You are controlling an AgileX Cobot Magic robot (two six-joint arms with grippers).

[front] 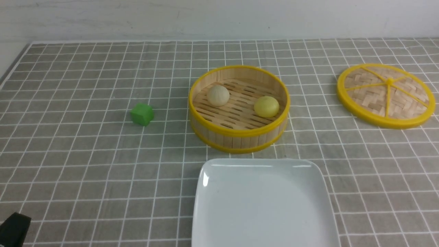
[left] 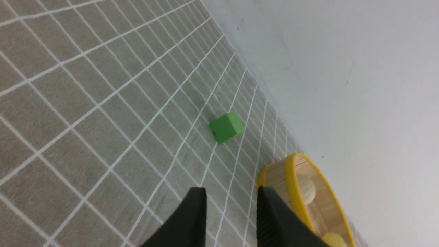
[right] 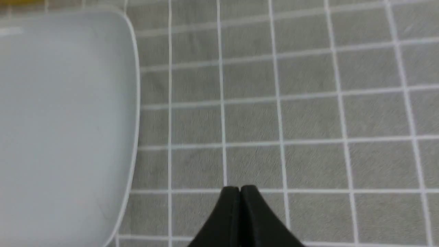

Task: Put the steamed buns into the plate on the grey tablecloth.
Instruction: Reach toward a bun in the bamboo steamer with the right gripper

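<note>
Two steamed buns lie inside the round bamboo basket [front: 239, 137]: a cream one [front: 218, 95] on its left side and a yellow one [front: 266, 106] on its right. The white square plate [front: 264, 164] sits empty on the grey tablecloth [front: 85, 164], just in front of the basket. My left gripper [left: 231, 193] hovers open over the cloth with nothing between its fingers; the basket [left: 291, 171] and both buns, cream [left: 306, 189] and yellow [left: 334, 239], show just beyond it. My right gripper [right: 240, 188] is shut and empty over bare cloth, beside the plate's edge [right: 135, 103].
A green cube [front: 142, 114] rests on the cloth left of the basket, also in the left wrist view [left: 226, 127]. The woven yellow-rimmed lid [front: 386, 95] lies flat at the far right. A white wall [front: 219, 17] closes off the back of the table.
</note>
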